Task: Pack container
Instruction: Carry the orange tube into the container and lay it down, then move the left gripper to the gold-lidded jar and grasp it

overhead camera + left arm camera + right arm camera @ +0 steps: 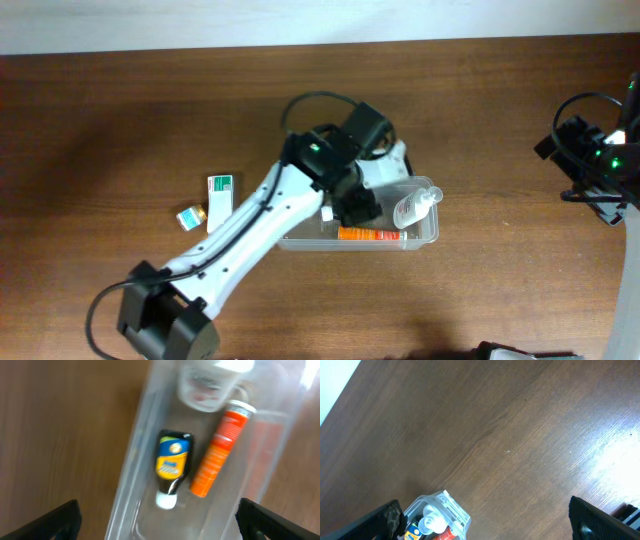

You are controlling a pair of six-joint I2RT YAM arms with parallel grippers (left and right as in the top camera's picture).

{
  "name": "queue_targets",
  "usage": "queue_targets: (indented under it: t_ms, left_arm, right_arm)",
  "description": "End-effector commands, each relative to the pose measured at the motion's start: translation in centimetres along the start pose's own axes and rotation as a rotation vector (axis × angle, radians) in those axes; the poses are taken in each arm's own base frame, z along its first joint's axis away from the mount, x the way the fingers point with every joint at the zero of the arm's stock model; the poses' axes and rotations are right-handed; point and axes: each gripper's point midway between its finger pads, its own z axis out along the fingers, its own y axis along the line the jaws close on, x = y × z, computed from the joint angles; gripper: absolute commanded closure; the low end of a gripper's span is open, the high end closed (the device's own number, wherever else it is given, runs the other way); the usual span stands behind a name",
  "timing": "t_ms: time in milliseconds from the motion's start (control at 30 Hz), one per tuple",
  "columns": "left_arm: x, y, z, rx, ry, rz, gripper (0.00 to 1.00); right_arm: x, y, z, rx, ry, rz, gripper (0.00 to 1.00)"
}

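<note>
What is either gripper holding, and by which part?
Nothing. The left gripper hangs open over the container, with the dark bottle and orange tube lying loose inside; the right gripper is open too, empty.

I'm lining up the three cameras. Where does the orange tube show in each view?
Overhead: the orange tube lies in the container, along its lower wall, near picture centre.
Left wrist: right of centre, slanted, beside a small dark bottle.
Right wrist: bottom edge, left; only a reddish sliver, probably it.
Shared landmark: the clear container.
</note>
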Motion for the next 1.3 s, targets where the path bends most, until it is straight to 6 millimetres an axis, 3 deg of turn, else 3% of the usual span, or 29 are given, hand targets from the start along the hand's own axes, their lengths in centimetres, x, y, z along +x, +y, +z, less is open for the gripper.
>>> queue_targets:
  t_ms: [0, 200, 300, 400, 567, 767, 900, 1033, 1133, 1267]
  left_arm:
    - [1.7, 3.8, -2.1, -0.090, -0.010, -0.371, 0.00]
    - [4.2, 5.1, -2.3, 0.043, -0.020, -0.694, 0.00]
    - [6.2, 6.4, -2.5, -0.002, 0.024, -0.777, 0.03]
    - [10.1, 8.9, -3.0, -0.139, 0.111, -0.951, 0.01]
    - [16.7, 11.7, -4.4, -0.178, 0.189, -1.205, 0.01]
    - [24.3, 13.2, -5.9, -0.216, 0.292, -1.390, 0.01]
    - [27.7, 12.9, -5.4, -0.214, 0.339, -1.457, 0.01]
    - [31.2, 11.6, -3.6, -0.214, 0.410, -1.482, 0.01]
    - [32.6, 10.0, -2.2, -0.162, 0.442, -1.475, 0.04]
    - [32.9, 8.4, -1.3, -0.117, 0.465, -1.532, 0.05]
  right_arm:
    - [-0.2, 0.0, -0.1, -0.001, -0.003, -0.005, 0.02]
    - [-0.2, 0.0, -0.1, -0.001, -0.003, -0.005, 0.02]
    - [-0.2, 0.0, -0.1, -0.001, -0.003, -0.005, 0.02]
    - [-0.2, 0.0, -0.1, -0.001, -0.003, -0.005, 0.02]
    - [-0.2, 0.0, -0.1, -0.001, -0.003, -0.005, 0.02]
    - [-0.2, 0.0, -0.1, -0.001, -0.003, -0.005, 0.02]
    - [-0.2, 0.0, -0.1, -0.001, -0.003, -0.005, 0.02]
    - [-0.2, 0.0, -0.1, -0.001, -0.003, -0.005, 0.02]
    - [-0.2, 0.0, -0.1, -0.001, -0.003, -0.005, 0.02]
    - [-0.2, 0.0, -0.1, -0.001, -0.003, -0.005, 0.02]
